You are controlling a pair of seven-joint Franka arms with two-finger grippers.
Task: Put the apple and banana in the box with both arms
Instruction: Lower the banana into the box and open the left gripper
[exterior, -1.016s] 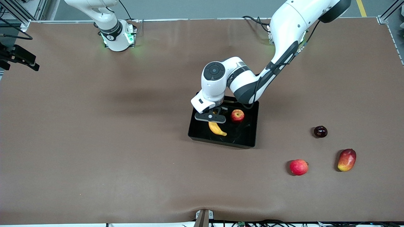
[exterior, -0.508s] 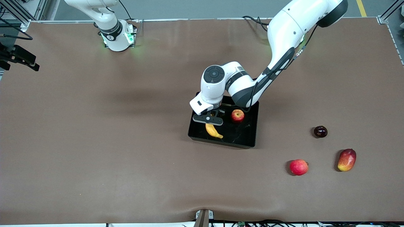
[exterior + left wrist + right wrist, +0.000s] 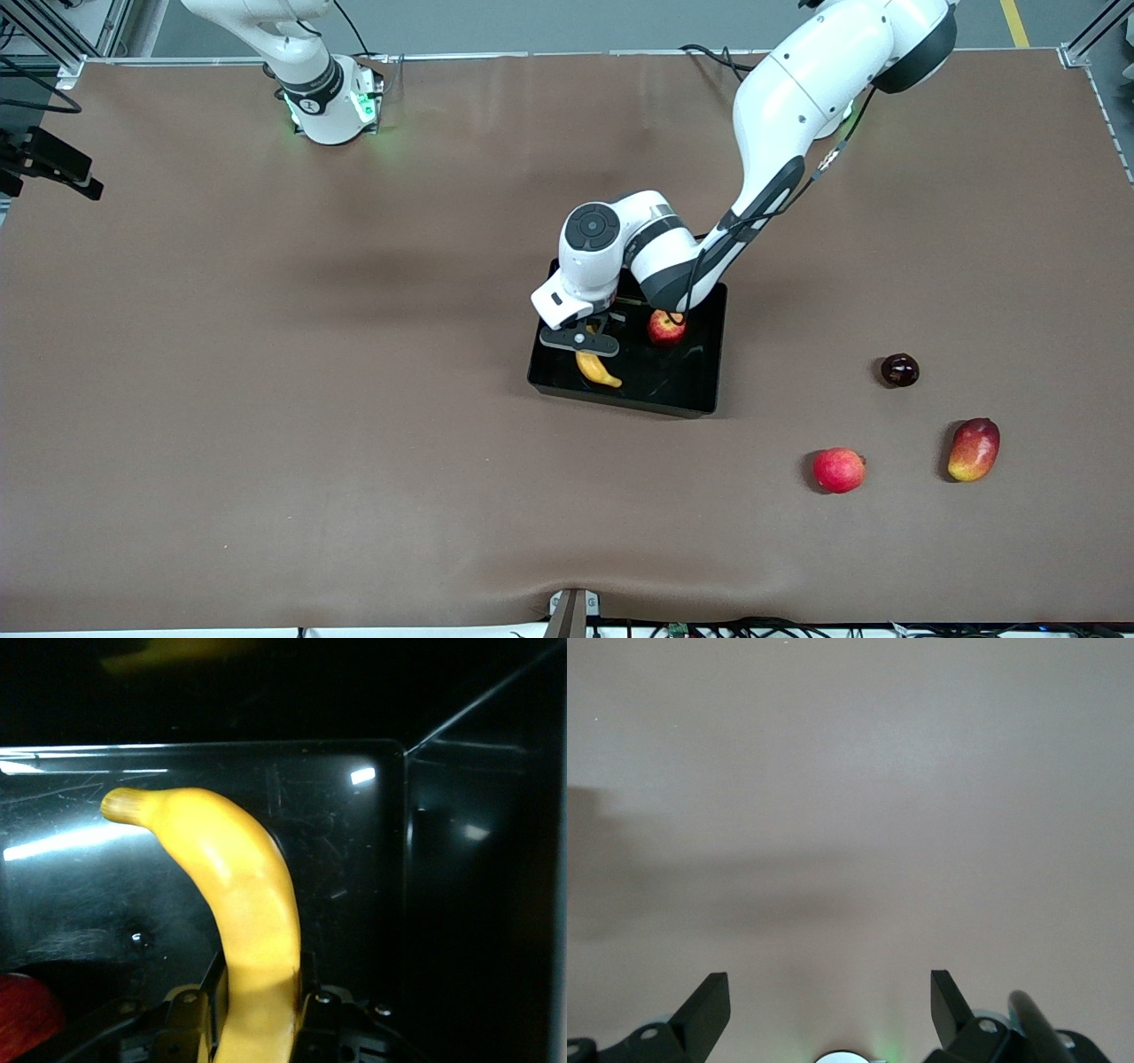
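Observation:
The black box sits mid-table. The apple lies inside it, toward the left arm's end. My left gripper is down in the box, shut on the yellow banana, which sticks out toward the front camera. In the left wrist view the banana runs out from between my left gripper over the glossy box floor, and the apple's red edge shows beside it. My right gripper is open and empty over bare brown table; it is at the far left edge of the front view, and that arm waits.
Toward the left arm's end and nearer the front camera lie a deep-red round fruit, a red-yellow mango and a small dark fruit. The right arm's base stands at the table's back edge.
My left gripper has sunk lower into the box with the banana and shifted slightly toward the right arm's end. The apple and the right arm have not moved.

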